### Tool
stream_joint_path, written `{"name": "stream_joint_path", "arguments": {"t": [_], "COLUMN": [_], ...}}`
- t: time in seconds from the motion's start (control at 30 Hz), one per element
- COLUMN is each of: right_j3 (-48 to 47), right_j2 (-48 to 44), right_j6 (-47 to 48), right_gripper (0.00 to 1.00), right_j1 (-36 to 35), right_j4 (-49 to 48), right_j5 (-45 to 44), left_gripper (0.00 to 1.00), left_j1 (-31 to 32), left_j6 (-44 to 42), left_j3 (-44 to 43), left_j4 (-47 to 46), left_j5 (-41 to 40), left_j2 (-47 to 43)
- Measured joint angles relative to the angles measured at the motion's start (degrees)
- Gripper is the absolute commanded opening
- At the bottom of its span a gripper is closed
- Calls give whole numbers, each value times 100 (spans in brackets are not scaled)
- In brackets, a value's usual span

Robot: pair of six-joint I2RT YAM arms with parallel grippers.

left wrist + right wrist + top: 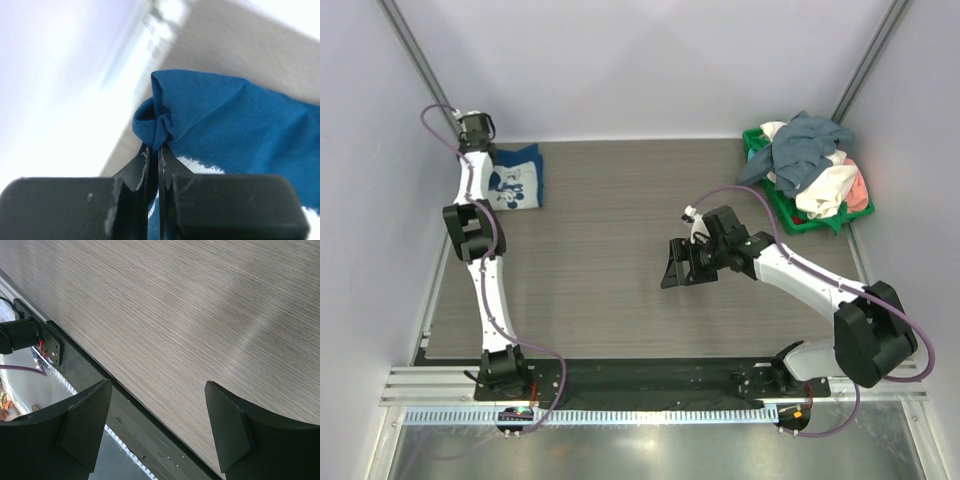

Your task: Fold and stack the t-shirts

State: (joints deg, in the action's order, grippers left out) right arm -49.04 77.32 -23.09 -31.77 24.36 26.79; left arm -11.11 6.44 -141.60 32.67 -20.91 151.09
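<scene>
A folded teal-blue t-shirt with a white cartoon print lies at the table's far left corner. My left gripper is at that shirt's back left edge, shut on a bunched fold of blue cloth. In the left wrist view the jaws stand pressed together with the fabric running between them. More t-shirts are heaped at the far right: a grey-blue one on top, a white one and a salmon-pink one under it. My right gripper hovers open over the table's middle, nothing between its fingers.
The heap sits in a green plastic basket at the far right corner. The wood-grain table is walled by white panels on the left, back and right. The right wrist view shows the table's near edge and black base rail.
</scene>
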Motion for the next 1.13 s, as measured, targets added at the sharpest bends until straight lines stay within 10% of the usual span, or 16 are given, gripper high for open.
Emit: {"name": "stream_joint_path", "arguments": {"t": [0.17,0.3,0.67,1.13], "right_j3": [0,0,-4,-177], "right_j2": [251,566,627,-1178], "right_j6": [-48,-114,-232,-452], "right_gripper": [81,81,81,80], "right_j1": [0,0,-26,-254], "right_j4": [-114,-302,-417,219], "right_j5": [31,44,20,-1058], "left_gripper": [28,79,95,100], "left_j1": [-216,-157,70,352], "left_j6": [-461,-686,-363,1567], "left_j3": [-597,-597,942,3740], "left_j4": [-944,-1657,-2103,-476], "left_j5": [-116,-61,-328,444], "left_j2": [400,435,-586,-5246]}}
